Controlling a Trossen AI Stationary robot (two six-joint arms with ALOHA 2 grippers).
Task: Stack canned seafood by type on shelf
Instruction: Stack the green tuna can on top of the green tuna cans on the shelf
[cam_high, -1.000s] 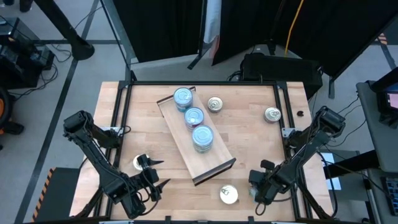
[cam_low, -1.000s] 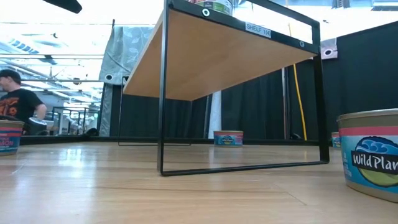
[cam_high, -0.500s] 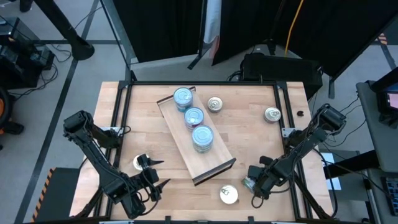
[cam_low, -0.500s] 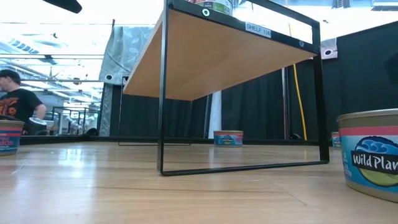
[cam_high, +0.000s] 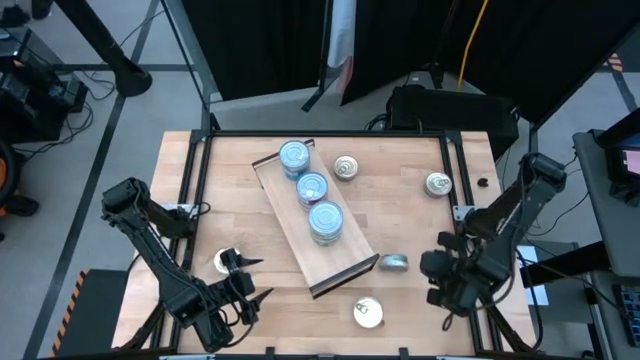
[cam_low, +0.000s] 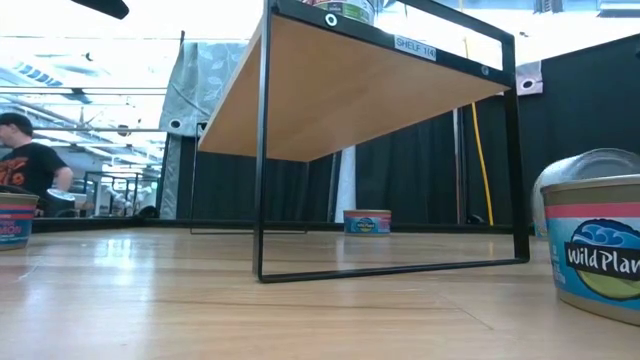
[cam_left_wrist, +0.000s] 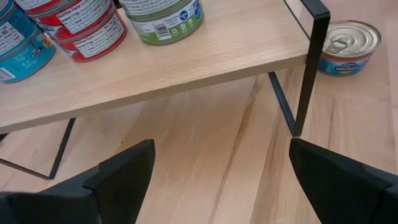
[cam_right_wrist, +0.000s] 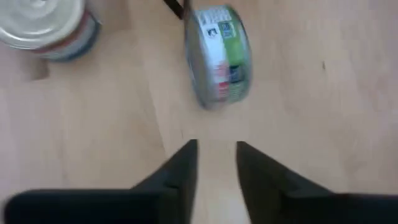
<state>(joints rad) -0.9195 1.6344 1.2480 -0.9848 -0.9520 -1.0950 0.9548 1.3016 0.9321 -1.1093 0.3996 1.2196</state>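
Three stacks of tins (cam_high: 311, 188) stand on the shelf (cam_high: 340, 262); one tin (cam_high: 394, 263) lies beside it.

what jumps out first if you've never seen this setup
The slanted shelf mid-table, carrying three stacks of blue-topped tins in a row. Next, a tin on its edge on the table just off the shelf's near end, with the right gripper beside it, fingers slightly apart and holding nothing. The left gripper waits open at the near left corner.
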